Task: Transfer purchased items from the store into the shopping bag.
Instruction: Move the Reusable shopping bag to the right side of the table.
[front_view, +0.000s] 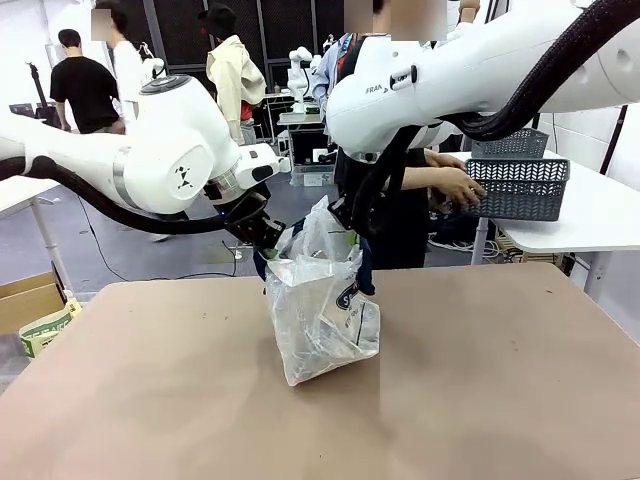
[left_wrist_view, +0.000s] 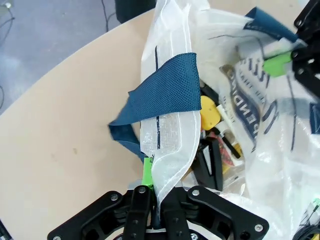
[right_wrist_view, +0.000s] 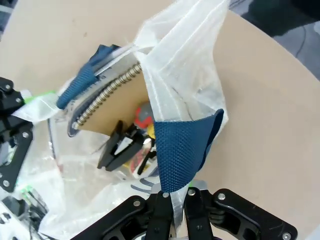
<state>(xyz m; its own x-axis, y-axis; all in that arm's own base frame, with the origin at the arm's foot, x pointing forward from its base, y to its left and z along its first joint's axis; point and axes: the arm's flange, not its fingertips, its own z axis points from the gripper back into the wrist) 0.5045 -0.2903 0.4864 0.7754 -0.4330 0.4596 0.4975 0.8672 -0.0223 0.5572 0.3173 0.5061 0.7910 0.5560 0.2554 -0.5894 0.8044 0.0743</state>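
Both pincers hold the shopping bag (front_view: 320, 310) open-mouthed for the next item.
Front view: the left pincer (front_view: 262, 232) and right pincer (front_view: 352, 214) are each clamped shut on the bag's rim, and the bag hangs between them with its base on the bench (front_view: 150, 380). Beyond them a person's hand (front_view: 460, 187) reaches at a lattice basket (front_view: 518, 188). Left wrist view: this pincer pinches whitish film beside a navy strap handle (left_wrist_view: 165, 90), and a yellow piece (left_wrist_view: 209, 112) lies just past it, inside. Right wrist view: the same pinch by the other strap, with a spiral notebook (right_wrist_view: 115, 105) beyond. This is best done with both grips level and well apart, so the mouth gapes toward the person.
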